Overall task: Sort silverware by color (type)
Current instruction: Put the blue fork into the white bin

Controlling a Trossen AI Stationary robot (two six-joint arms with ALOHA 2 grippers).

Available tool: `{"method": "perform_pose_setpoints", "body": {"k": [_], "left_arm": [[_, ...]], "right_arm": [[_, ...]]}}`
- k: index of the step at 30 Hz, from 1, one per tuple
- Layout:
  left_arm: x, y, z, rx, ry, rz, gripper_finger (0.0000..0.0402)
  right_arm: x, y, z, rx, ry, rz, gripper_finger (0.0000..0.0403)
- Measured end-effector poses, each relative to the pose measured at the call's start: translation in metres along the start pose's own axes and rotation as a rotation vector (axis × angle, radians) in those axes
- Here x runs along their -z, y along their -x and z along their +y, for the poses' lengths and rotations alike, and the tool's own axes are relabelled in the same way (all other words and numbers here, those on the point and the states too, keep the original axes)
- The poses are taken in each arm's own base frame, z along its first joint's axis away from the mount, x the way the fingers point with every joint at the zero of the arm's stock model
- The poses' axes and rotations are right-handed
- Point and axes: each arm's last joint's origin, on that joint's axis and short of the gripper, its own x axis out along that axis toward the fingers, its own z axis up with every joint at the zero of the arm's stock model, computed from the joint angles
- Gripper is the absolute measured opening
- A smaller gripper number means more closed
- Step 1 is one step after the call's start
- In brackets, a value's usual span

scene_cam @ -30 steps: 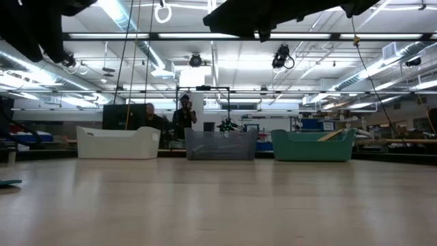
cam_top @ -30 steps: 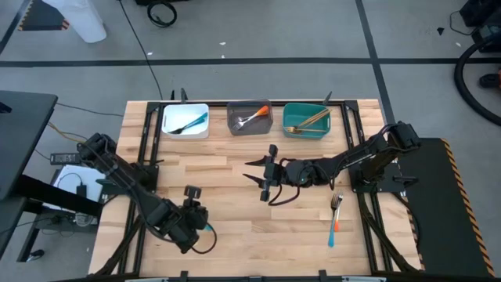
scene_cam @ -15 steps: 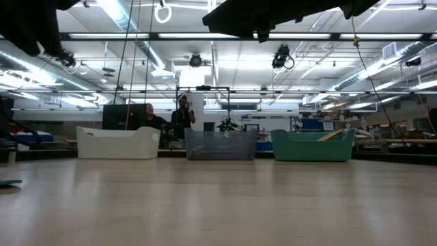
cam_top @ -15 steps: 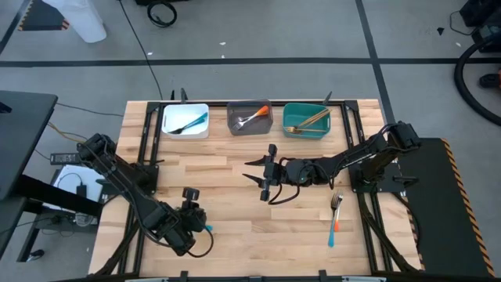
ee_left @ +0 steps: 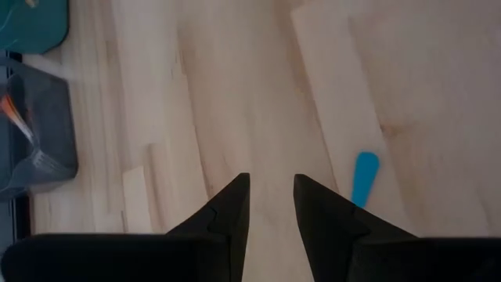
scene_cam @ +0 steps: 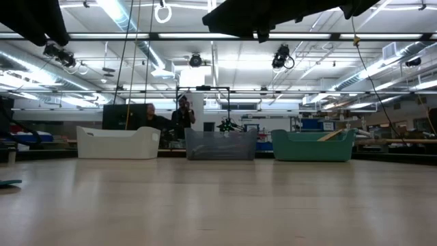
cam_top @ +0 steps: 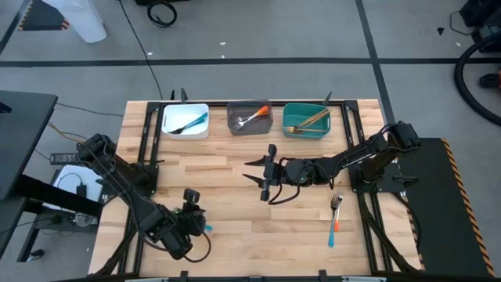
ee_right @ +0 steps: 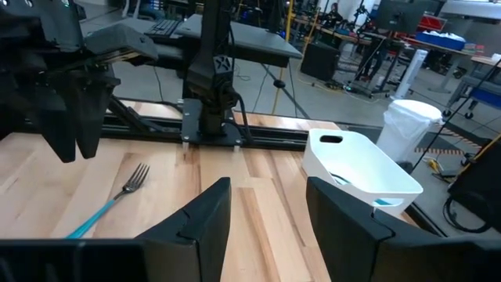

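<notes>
Step in hand: picking up the blue-handled fork (ee_right: 109, 205). It lies flat on the counter (cam_top: 235, 227), well apart from the white bin (cam_top: 185, 120), down toward the counter's front edge and roughly in line with that bin.

Left gripper (ee_left: 270, 182) hovers over it. Its fingers stand narrowly apart with nothing between them. In the left wrist view the handle end sits just beside one finger, outside the gap, so you're offset, not lined up.

Right gripper (cam_top: 260, 175) hangs over mid-counter, farther from the white bin than the grey bin (cam_top: 249, 117) is. Its fingers are wide and empty; it looks parked.

Next move, as I read it:
- Shift the left gripper sideways so the handle falls between the fingers.
- The gap looks tight, so you may want to open up a bit first.
- Drop to the counter, close on the handle, lift, and carry it to the white bin, which already holds something blue.

Thin flat handle, so go low or the fingers will likely skate over it.

One more fork (cam_top: 335, 213), with orange on its handle, lies far across the counter from the white bin, not yet sorted.
</notes>
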Motion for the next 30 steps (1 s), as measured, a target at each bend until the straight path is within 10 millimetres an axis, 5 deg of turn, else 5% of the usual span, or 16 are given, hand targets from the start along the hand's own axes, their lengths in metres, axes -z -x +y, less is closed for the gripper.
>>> {"method": "perform_pose_setpoints", "body": {"k": [17, 30], "left_arm": [[0.051, -0.057, -0.018, 0.192, 0.035, 0.117, 0.011], [0.063, -0.069, -0.012, 0.335, 0.137, 0.189, 0.011]], "right_arm": [[0.0, 0.0, 0.001, -0.042, -0.019, 0.001, 0.0178], [0.001, 0.0, 0.001, -0.042, -0.027, 0.005, 0.0178]]}}
